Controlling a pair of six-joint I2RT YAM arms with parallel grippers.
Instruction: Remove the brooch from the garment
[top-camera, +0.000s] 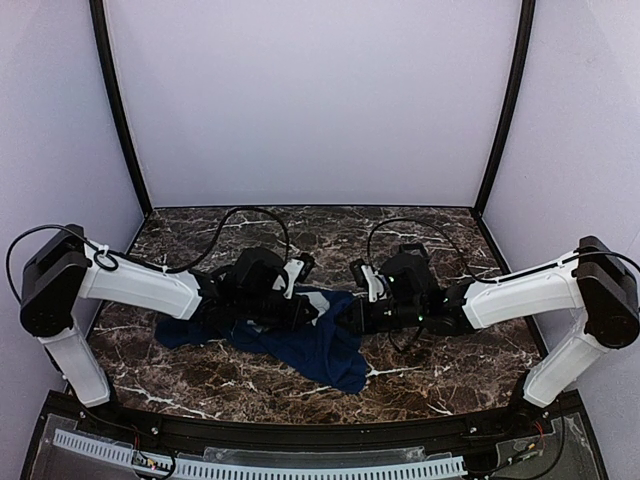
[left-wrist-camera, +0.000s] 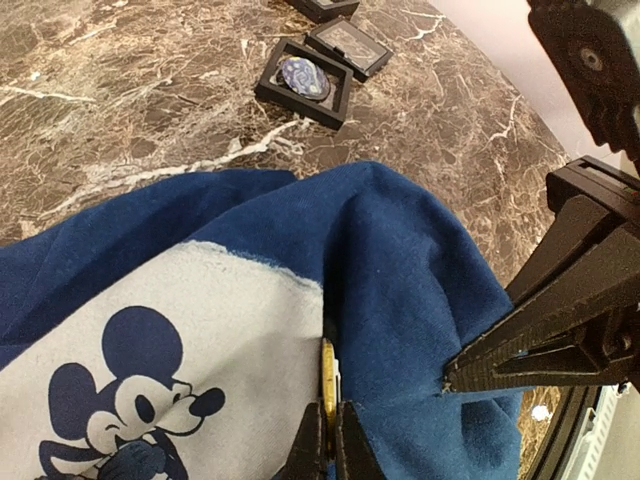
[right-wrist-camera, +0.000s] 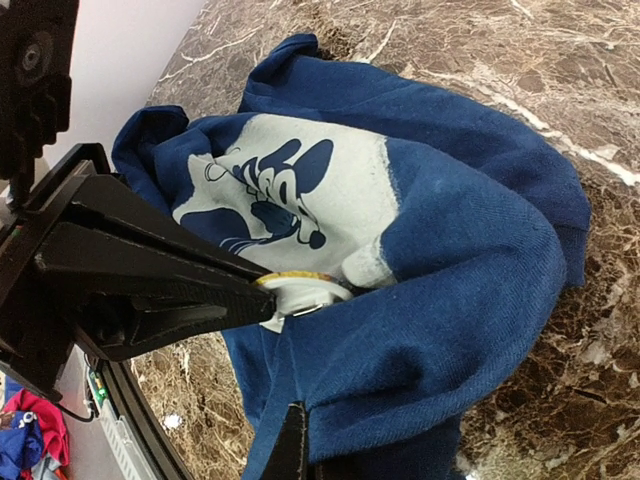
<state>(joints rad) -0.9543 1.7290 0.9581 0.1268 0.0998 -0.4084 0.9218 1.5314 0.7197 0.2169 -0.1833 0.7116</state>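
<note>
Two claws closed: left gripper (left-wrist-camera: 327, 432) on brooch (left-wrist-camera: 328, 378); right gripper (left-wrist-camera: 450, 383) on garment (left-wrist-camera: 400, 260); trays (left-wrist-camera: 295, 107) only left-wrist.

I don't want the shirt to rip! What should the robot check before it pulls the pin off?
1. Left gripper shut on the brooch: ok, the gold rim sits between its fingertips.
2. Right gripper pinching the shirt beside the brooch: ok.
3. Clasp undone: cannot tell, the back is hidden.
4. Brooch off the shirt: not ok, it sits on the cloth at the edge of the print.
5. Free tray ready: cannot tell; the nearest tray holds a blue oval piece.
</note>
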